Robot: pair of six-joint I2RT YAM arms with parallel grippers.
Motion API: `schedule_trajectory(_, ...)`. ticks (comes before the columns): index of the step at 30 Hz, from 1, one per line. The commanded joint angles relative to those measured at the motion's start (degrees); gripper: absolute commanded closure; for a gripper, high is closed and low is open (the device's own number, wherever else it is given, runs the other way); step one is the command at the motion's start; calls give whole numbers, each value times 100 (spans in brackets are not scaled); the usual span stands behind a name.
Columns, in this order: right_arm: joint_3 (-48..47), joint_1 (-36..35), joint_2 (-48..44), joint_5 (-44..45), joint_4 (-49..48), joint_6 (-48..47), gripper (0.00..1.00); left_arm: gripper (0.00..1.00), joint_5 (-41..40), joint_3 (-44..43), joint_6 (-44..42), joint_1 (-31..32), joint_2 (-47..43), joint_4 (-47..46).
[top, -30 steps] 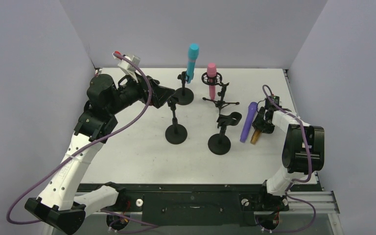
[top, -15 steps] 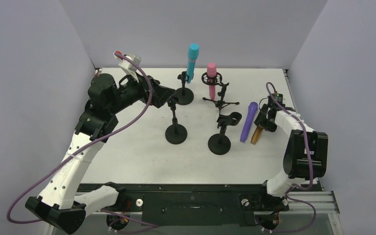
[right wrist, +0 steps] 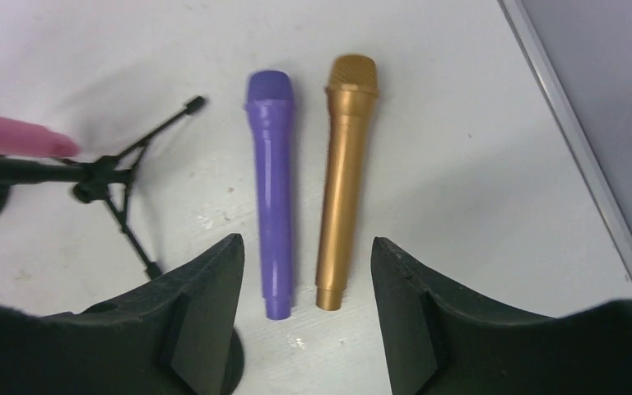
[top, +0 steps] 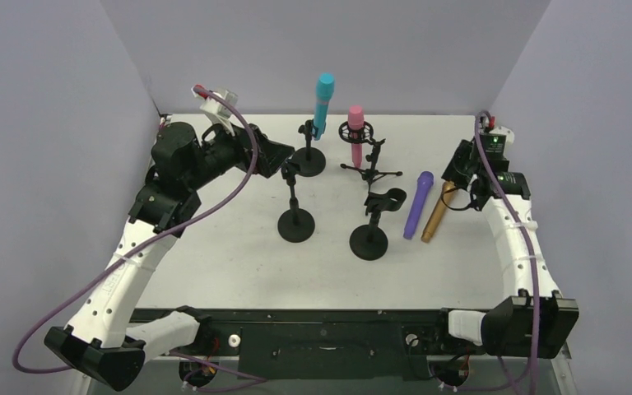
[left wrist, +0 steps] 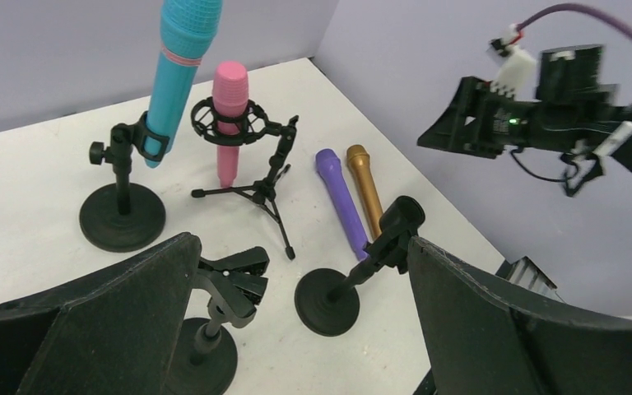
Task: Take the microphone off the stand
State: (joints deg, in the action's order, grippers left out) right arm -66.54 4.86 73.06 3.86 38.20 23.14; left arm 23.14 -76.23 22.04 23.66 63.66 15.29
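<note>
Bench [top: 214, 263]: four microphones are present. The teal microphone [top: 323, 100] stands tilted in the clip of a round-base stand [top: 309, 160] at the far side. Just beside it, the pink microphone [top: 355, 132] sits upright in the ring mount of a tripod stand [top: 370, 169]. The purple microphone [top: 417, 204] and the gold microphone [top: 439, 211] lie flat on the bench side by side, close together, heads pointing away from the arm bases.

Two empty clip stands are nearer the arms, one on the left [top: 295, 224] and one on the right [top: 369, 241].

Left gripper [top: 282, 158]: jaws spread wide, nothing held, raised near the clip of the left empty stand and not seen touching it.

Right gripper [right wrist: 306, 243]: jaws parted, nothing between them, raised above the bench over the handle ends of the purple and gold microphones, clear of both.
</note>
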Motion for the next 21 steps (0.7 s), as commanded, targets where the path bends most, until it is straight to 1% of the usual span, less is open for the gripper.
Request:
schedule_trajectory(1,-943,-814,-511,315,510,-176,45,4,-794,-19,128,-8,15,-39)
schedule_trajectory(4,-1589,-1760,-574,447,631,-218,44,4,-1187,64,288,-108,-2,16)
schedule_trajectory(5,-1677,-1936,-609,447,578,-247,43,4,-1320,77,374,-193,-11,42)
schedule_trajectory(6,-1838,-2319,-622,448,466,-270,42,4,-1347,98,412,-256,-16,52)
schedule_trajectory(7,-1907,-2510,-621,471,402,-299,42,4,-1342,107,485,-382,-22,73)
schedule_trajectory(8,-2069,-2919,-593,504,297,-366,40,4,-1327,136,516,-447,-32,76)
schedule_trajectory(9,-2168,-3105,-488,546,251,-417,39,4,-1278,171,603,-577,-43,54)
schedule_trajectory(10,-2365,-3499,-403,647,217,-528,38,4,-1242,255,695,-636,-87,27)
schedule_trajectory(13,-2964,-4148,231,848,380,-720,37,4,-1079,469,784,-826,-225,-154)
schedule_trajectory(16,-3661,-4757,877,896,510,-871,37,4,-969,728,750,-860,-418,-205)
schedule_trajectory(17,-3795,-5001,1009,906,542,-898,36,4,-997,765,750,-867,-465,-163)
schedule_trajectory(21,-4838,-5630,1902,985,895,-1192,36,4,-1349,1155,783,-878,-794,-11)
